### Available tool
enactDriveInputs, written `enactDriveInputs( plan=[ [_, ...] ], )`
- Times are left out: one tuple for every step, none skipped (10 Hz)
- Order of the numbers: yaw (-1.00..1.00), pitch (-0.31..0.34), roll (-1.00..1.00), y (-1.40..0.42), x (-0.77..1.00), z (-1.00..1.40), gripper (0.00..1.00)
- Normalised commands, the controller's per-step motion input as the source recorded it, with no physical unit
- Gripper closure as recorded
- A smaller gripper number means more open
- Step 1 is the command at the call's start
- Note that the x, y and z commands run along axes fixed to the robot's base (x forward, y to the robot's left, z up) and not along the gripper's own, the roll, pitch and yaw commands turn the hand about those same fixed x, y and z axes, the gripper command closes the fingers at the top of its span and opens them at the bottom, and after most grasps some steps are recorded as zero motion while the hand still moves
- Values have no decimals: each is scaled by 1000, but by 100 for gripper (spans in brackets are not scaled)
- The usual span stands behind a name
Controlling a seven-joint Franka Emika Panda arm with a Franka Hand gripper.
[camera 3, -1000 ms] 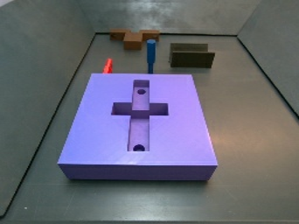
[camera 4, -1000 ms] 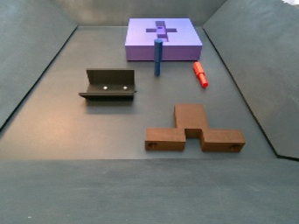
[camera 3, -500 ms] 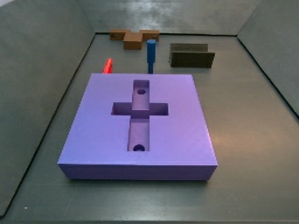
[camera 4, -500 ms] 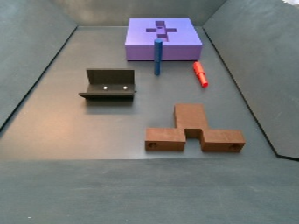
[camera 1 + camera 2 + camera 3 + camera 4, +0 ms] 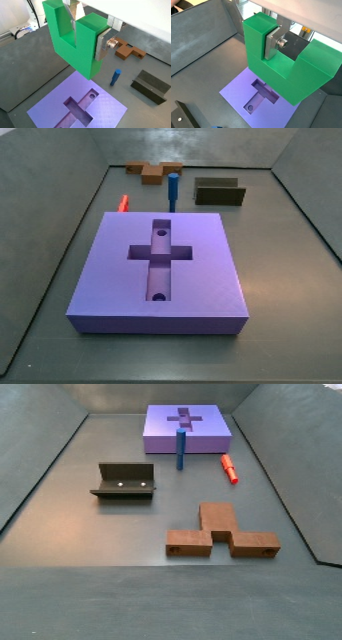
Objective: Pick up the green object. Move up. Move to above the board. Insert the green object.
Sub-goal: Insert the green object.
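In both wrist views my gripper (image 5: 89, 34) (image 5: 258, 39) is shut on one prong of the green object (image 5: 70, 47) (image 5: 288, 70), a bright green U-shaped block hanging high over the floor. The purple board (image 5: 57, 102) (image 5: 240, 92) with its cross-shaped recess lies directly beneath it. A silver finger plate (image 5: 101, 46) (image 5: 271, 43) presses on the prong's outer face. Both side views show the board (image 5: 201, 258) (image 5: 209, 430) but neither the gripper nor the green object.
The dark fixture (image 5: 124, 481) (image 5: 219, 192) (image 5: 150, 85) stands on the floor away from the board. A blue stick (image 5: 182, 446) (image 5: 173, 190) (image 5: 115, 76) stands upright by the board's edge, a red stick (image 5: 230, 468) (image 5: 124, 203) lies beside it. A brown block (image 5: 222, 532) (image 5: 128, 51) lies farther off.
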Motion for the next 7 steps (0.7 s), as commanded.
enactDriveInputs(
  plan=[
    [0,0,-19,31,0,0,100],
    [0,-83,0,-154,23,-434,100],
    [197,-206,0,-291,37,-800,100],
    [326,-190,84,-517,114,-783,100],
    [271,-253,107,-557,246,-680,100],
    [220,-233,206,-469,377,-566,100],
    [49,-79,364,-383,343,-483,100]
  ],
)
